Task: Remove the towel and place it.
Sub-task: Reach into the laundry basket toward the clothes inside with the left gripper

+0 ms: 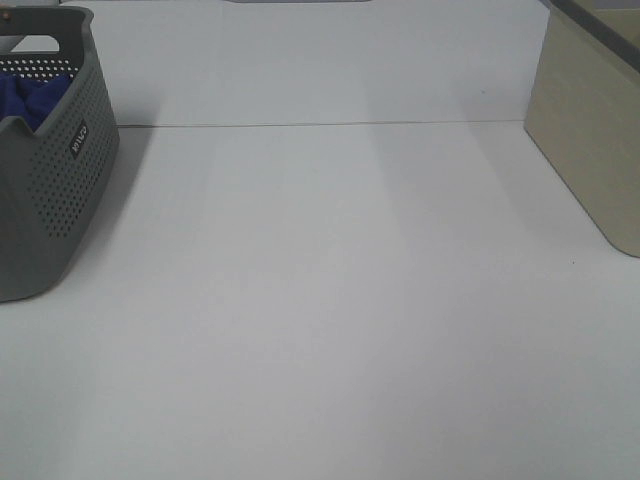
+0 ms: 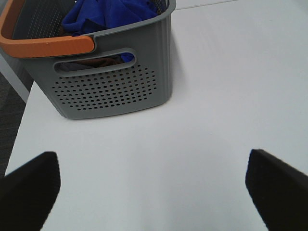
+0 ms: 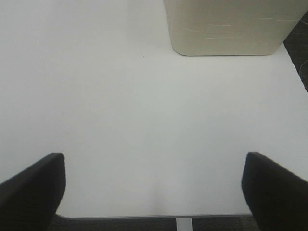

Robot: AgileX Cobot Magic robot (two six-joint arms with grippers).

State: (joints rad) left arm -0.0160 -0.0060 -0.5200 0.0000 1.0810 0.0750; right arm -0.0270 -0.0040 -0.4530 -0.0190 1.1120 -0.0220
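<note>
The towel [image 1: 28,98] is bunched up inside the grey perforated basket [image 1: 62,200], which stands at the upper left of the high camera's frame, partly cut off by the edge. Only a crumpled patch of royal blue shows over the rim there. The basket sits on the white bench [image 1: 330,300] and has a small dark label on its side with lettering too small to read.

From the left arm's camera the towel [image 2: 111,11] is plainer: deep blue folds heaped up to the rim of the basket [image 2: 113,94]. An orange handle [image 2: 45,46] lies along the near rim, and something brownish shows through the grip slot below it, though I can't tell what. The left hand [image 2: 154,192] hangs over bare bench [image 2: 221,101] short of the basket, touching nothing. Its two dark fingers [image 2: 29,192] stand wide apart with nothing between them.

At the right edge of the high frame stands a pale beige box [image 1: 590,150], well apart from the basket, with open bench between the two. The right arm's camera faces that box [image 3: 226,29] across the bench [image 3: 120,96]. The right hand [image 3: 154,192] is spread just as wide, its black fingers [image 3: 33,190] holding nothing, poised near the bench edge with dark floor showing beyond it.
</note>
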